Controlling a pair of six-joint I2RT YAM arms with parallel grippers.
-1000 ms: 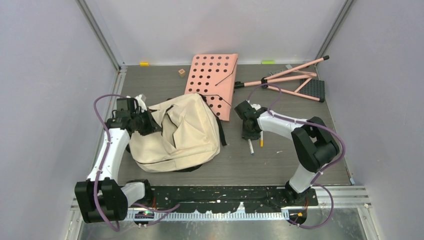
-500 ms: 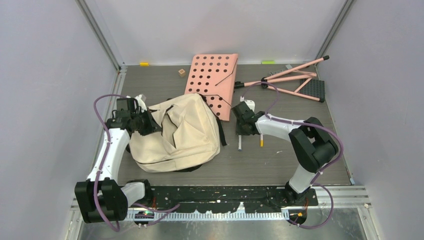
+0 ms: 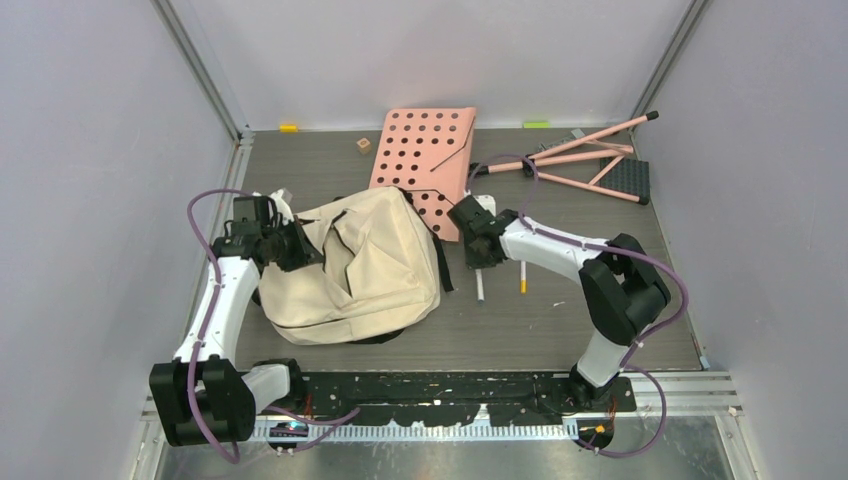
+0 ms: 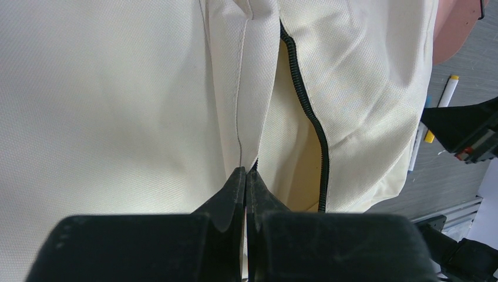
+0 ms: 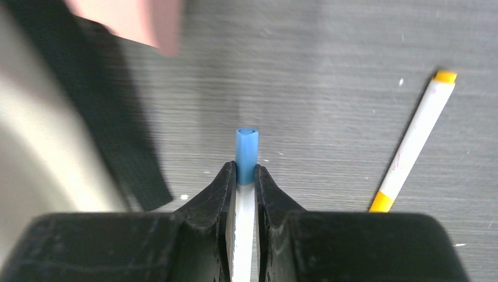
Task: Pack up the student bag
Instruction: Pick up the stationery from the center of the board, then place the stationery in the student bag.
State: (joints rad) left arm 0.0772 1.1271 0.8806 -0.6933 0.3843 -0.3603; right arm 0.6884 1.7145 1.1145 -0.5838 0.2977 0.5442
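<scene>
Your top view is evenly, softly lit, with only faint shadows around the student bag (image 3: 350, 270). Its cream fabric nearly washes out in the left wrist view; the right wrist view blurs at far left.

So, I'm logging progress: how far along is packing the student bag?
Early. Done: the left fingers pinch fabric of the student bag beside its partly open zipper. In hand: the right fingers are shut on the blue-capped pen, near the bag. Left: get it inside, then the yellow-capped pen lying on the table.
</scene>
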